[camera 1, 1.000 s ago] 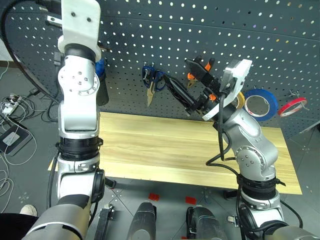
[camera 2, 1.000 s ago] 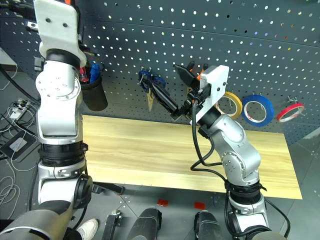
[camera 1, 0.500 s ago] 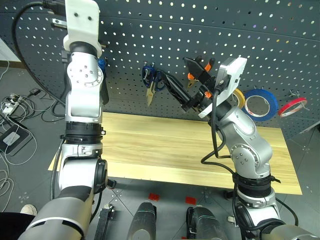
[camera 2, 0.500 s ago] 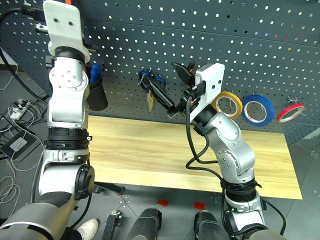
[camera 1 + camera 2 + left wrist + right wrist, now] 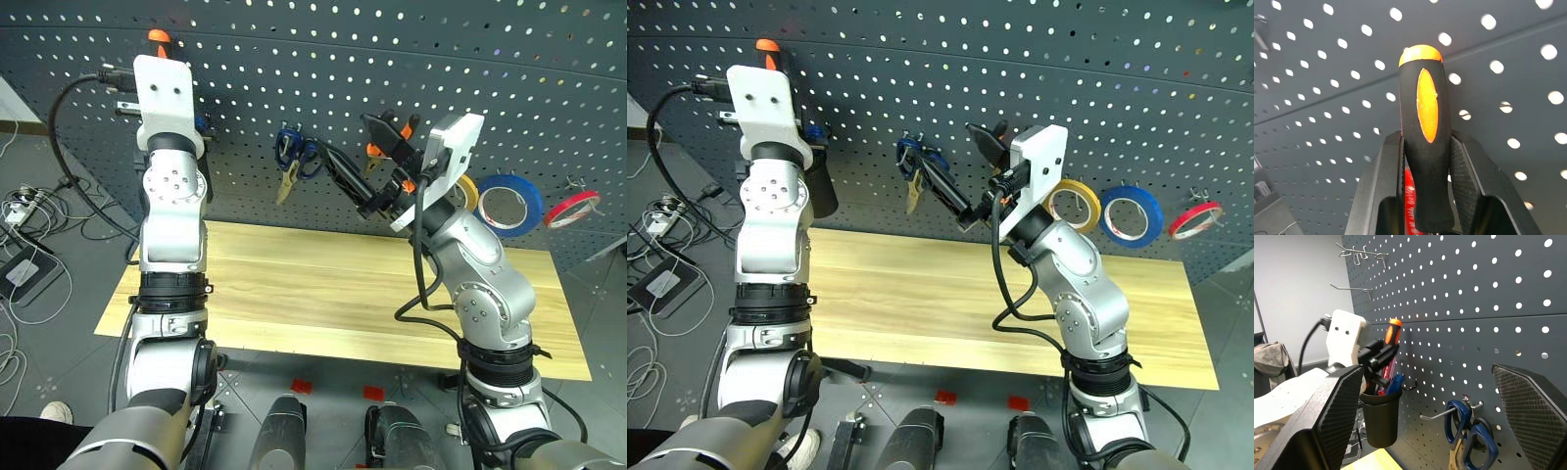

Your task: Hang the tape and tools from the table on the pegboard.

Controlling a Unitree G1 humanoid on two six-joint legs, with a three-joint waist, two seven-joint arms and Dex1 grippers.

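Screwdriver [image 5: 1424, 142] upright, handle-up, seemingly over black cup [image 5: 1380, 418], in left gripper [image 5: 1378, 363] jaws; right gripper [image 5: 367, 166] jaws wide.

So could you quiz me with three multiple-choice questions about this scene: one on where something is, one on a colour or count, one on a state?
1. Where do the blue-handled scissors hang?
A. on a pegboard hook
B. in the black cup
C. flat on the table

2. How many tape rolls hang on the pegboard?
A. one
B. three
C. five

3. What is the left tool doing?
A. standing open
B. gripping pliers
C. gripping the screwdriver

Answers:
1 A, the handles loop over a hook beside the cup.
2 B, the yellow tape, a blue roll and a red roll hang in a row.
3 C, its fingers clamp the orange-and-black handle.
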